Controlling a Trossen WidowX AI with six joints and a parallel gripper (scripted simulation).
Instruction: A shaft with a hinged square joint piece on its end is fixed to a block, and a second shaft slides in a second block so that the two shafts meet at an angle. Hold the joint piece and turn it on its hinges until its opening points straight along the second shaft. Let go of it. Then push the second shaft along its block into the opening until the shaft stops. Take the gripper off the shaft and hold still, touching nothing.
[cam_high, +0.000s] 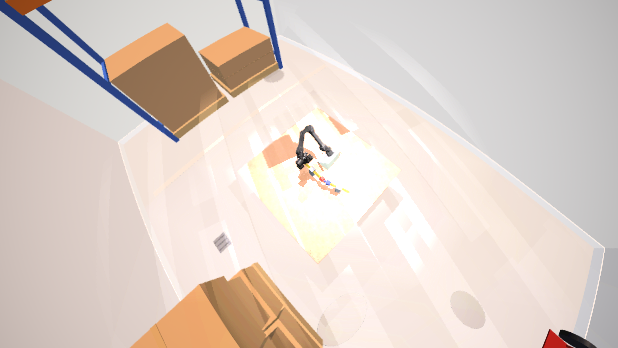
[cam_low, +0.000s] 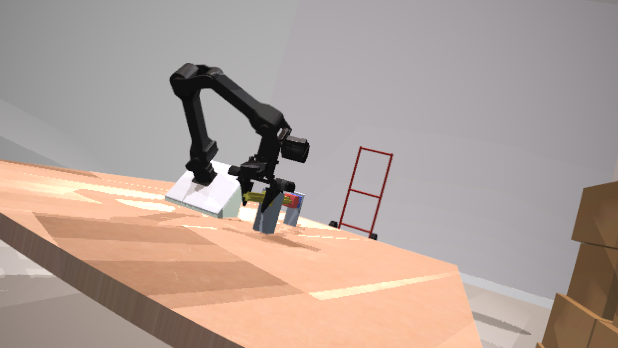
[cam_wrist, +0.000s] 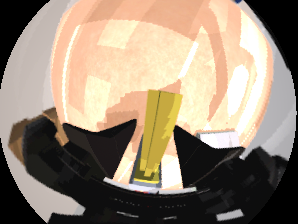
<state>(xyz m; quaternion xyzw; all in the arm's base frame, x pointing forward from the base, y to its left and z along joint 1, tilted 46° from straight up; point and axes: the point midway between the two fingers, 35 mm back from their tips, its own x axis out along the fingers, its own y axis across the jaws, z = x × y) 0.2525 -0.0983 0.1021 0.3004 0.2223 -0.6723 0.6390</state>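
Gripper (cam_high: 306, 166) (cam_low: 259, 204) (cam_wrist: 154, 124) open, fingers apart either side of yellow shaft (cam_low: 255, 197) (cam_wrist: 161, 117), not clamped. Shaft's by near block (cam_low: 268, 215) (red piece (cam_high: 322, 179) (cam_low: 292, 201) just beyond, right). Prob. release step, push likely done; next: back off w/o nudging, then hold still.

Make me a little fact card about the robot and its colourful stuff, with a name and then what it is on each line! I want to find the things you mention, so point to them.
arm: black, bent high over the table (cam_high: 317, 250) (cam_low: 250, 270) (cam_wrist: 120, 65)
gripper (cam_high: 304, 161) (cam_low: 255, 207) (cam_wrist: 155, 123): open, one finger on each side of the yellow shaft
yellow shaft (cam_high: 308, 165) (cam_low: 255, 197) (cam_wrist: 162, 120): runs between the fingers, with gaps beside it
blocks: two, grey; near block (cam_low: 270, 220), far block (cam_low: 291, 216)
between blocks: red piece (cam_high: 322, 179) (cam_low: 292, 201), beside blue piece (cam_high: 328, 183) (cam_low: 301, 198)
behind table: red hand truck (cam_low: 365, 193)
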